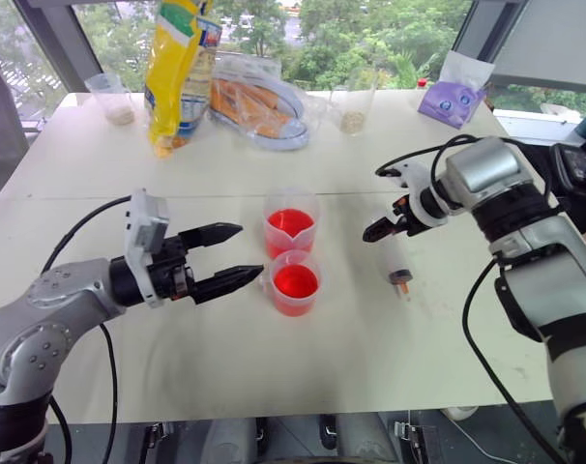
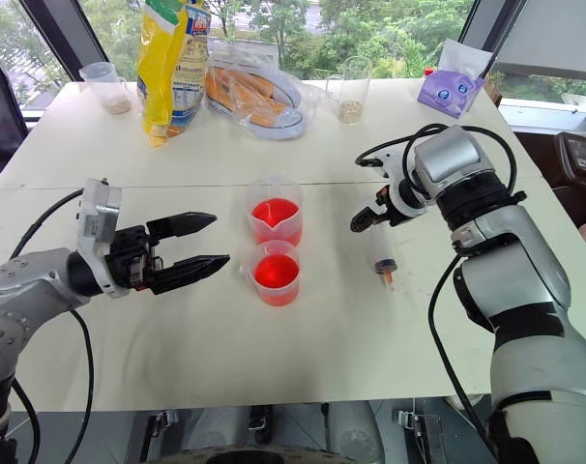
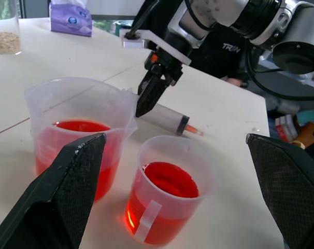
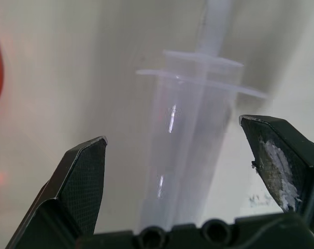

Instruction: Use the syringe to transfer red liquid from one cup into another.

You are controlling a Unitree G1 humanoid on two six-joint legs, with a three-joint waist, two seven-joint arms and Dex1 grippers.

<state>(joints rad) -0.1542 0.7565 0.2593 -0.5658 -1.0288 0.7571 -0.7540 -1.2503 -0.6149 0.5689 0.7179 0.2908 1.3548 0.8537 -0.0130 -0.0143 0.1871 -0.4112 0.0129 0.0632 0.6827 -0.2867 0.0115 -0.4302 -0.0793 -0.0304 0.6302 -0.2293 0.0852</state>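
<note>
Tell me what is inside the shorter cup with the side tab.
The shorter cup holds red liquid filling roughly its lower half; the same liquid sits in the taller cup behind it. Nothing else shows inside, though the cup's bottom under the liquid cannot be seen.

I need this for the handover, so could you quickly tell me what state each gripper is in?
Left gripper: open, holding nothing, beside the cups.
Right gripper: open, over the syringe lying on the table, not yet gripping it.
</note>
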